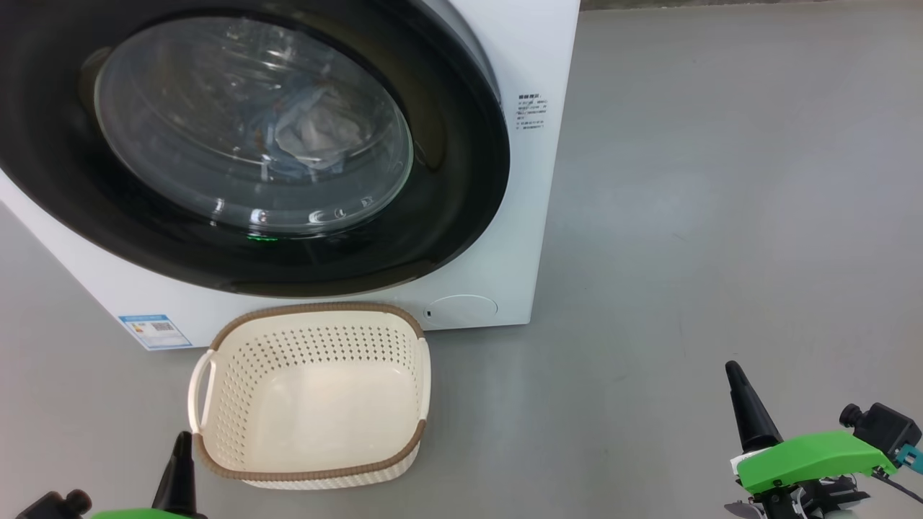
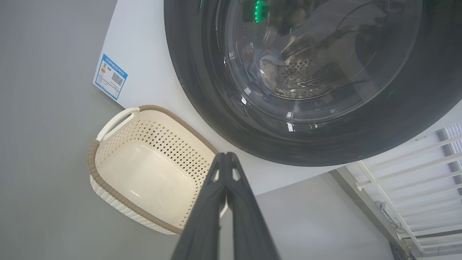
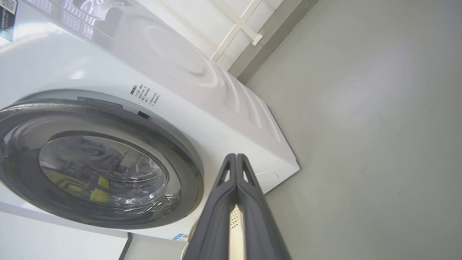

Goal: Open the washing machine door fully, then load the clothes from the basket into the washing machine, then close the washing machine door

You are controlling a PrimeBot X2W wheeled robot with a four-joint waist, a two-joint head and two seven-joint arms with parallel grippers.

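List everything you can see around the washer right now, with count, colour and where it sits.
washing machine: one, white, on the floor ahead
washing machine door: one, glossy black with a clear glass window, shut on the machine's front
clothes: small heap, light blue and cream-white, inside the drum behind the glass; number cannot be told
basket: one, cream with brown rim, empty, on the floor before the machine
label: one, blue, machine's lower left corner
floor: grey, all around
left gripper: one, dark jaws shut, lower left beside the basket
right gripper: one, dark jaws shut, lower right over the floor
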